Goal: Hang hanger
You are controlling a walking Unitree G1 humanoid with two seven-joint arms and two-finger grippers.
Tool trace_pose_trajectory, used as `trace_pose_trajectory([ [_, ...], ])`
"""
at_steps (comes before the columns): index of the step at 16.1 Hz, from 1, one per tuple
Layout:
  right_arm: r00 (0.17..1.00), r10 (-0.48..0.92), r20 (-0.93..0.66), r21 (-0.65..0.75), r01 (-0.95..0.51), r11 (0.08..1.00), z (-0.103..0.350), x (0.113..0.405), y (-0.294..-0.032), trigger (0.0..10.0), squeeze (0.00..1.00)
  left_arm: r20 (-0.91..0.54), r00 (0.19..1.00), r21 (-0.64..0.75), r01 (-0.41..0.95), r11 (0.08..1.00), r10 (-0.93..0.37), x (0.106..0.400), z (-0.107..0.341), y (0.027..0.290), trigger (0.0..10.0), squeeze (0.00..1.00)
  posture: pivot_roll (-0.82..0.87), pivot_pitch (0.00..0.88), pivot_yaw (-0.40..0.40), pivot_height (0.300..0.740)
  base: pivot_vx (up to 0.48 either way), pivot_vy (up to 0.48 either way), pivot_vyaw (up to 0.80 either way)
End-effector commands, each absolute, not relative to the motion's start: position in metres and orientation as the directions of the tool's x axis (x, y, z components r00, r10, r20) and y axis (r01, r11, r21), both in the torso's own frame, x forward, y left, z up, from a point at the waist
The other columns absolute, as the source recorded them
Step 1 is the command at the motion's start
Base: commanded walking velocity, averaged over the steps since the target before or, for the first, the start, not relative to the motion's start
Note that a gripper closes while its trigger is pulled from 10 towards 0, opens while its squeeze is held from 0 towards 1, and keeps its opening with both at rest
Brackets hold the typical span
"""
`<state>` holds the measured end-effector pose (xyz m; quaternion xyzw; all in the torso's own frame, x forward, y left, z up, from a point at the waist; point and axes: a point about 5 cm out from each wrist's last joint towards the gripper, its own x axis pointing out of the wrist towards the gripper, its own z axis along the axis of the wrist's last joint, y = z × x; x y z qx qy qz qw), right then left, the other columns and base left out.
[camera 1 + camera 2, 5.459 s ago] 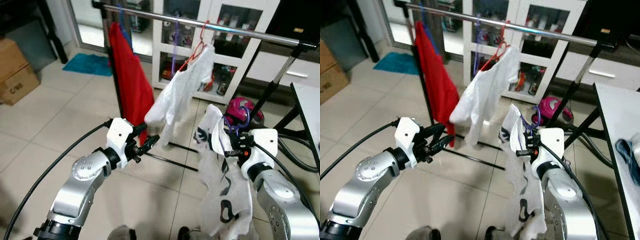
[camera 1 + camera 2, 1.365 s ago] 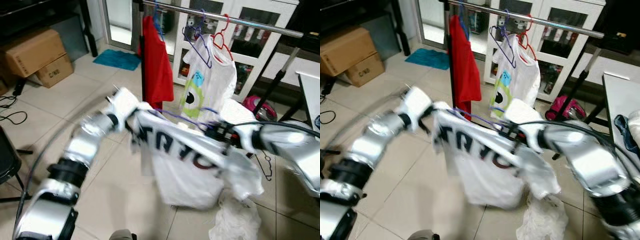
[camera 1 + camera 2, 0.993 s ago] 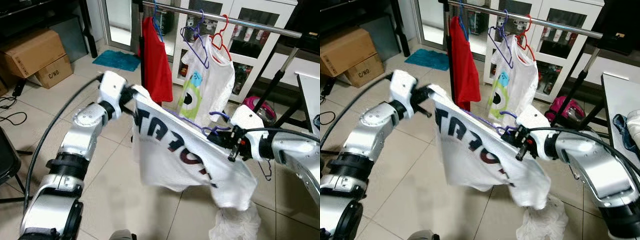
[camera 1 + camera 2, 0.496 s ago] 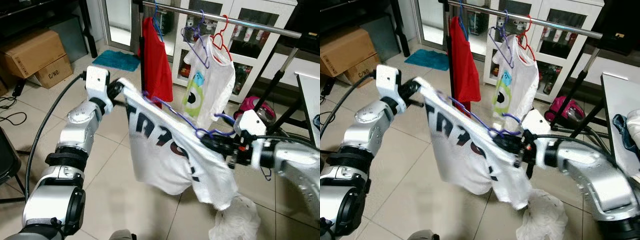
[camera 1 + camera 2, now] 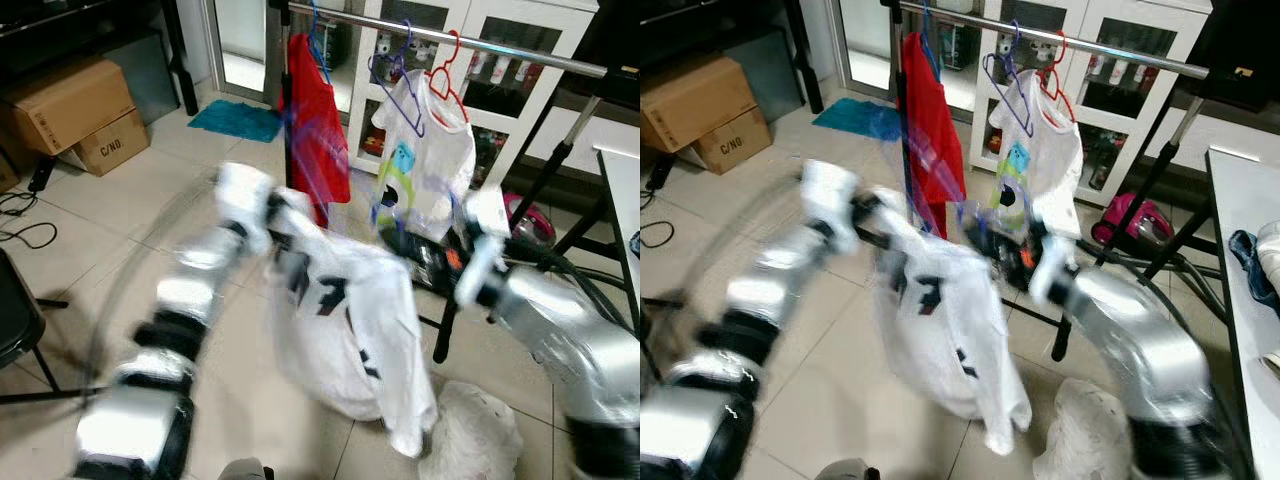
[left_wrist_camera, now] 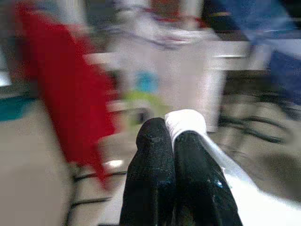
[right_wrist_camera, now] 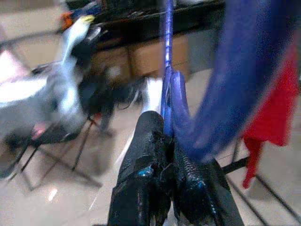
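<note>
A white T-shirt with dark lettering (image 5: 345,330) hangs bunched between my two arms, off the purple hanger (image 7: 167,70). In the left wrist view my left gripper (image 6: 169,129) is shut on a fold of the white cloth at the shirt's shoulder. My right gripper (image 7: 164,125) is shut on the purple hanger's hook. Both arms are blurred by motion and sit below the steel rail (image 5: 480,45). My left gripper (image 5: 275,210) holds the shirt's upper left, and my right gripper (image 5: 405,240) is in front of the hung clothes.
On the rail hang a red garment (image 5: 315,130), an empty purple hanger (image 5: 395,75) and a white shirt with a green print (image 5: 420,165) on a red hanger. A white heap (image 5: 470,440) lies on the floor. Cardboard boxes (image 5: 70,115) stand left, a table edge (image 5: 625,190) right.
Both arms have swung closer together. The shirt, stretched wide half a second ago, now hangs bunched and lower. My right gripper has lifted the hanger hook toward the rail.
</note>
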<state>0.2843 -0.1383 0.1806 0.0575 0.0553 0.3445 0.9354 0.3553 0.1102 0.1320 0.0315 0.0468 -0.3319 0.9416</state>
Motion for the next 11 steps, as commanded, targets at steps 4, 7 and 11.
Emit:
trace_pose_trajectory([
  [4, 0.955, 0.295, -0.004, 0.207, -0.288, 0.935, 0.180, 0.319, -0.160, 0.0, 0.00, -0.080, 0.564, 0.007, 0.825, 0.565, -0.822, 0.320, 0.134, 0.066, 0.0, 0.00, -0.03, 0.000, -0.001, 0.740, 0.000, 0.000, 0.00],
  [7, 0.977, 0.210, -0.032, 0.182, -0.201, 0.962, 0.177, 0.319, -0.170, 10.0, 0.00, -0.087, 0.615, 0.016, 0.788, 0.616, -0.784, 0.304, 0.133, 0.088, 0.0, 0.00, -0.02, 0.000, -0.013, 0.740, 0.000, 0.000, 0.00],
  [11, 0.970, 0.184, -0.161, 0.028, -0.182, 0.983, 0.138, 0.267, -0.188, 10.0, 0.00, -0.122, 0.793, 0.049, 0.605, 0.795, -0.597, 0.290, 0.129, 0.148, 10.0, 0.00, -0.01, 0.000, -0.028, 0.740, 0.000, 0.000, -0.40],
])
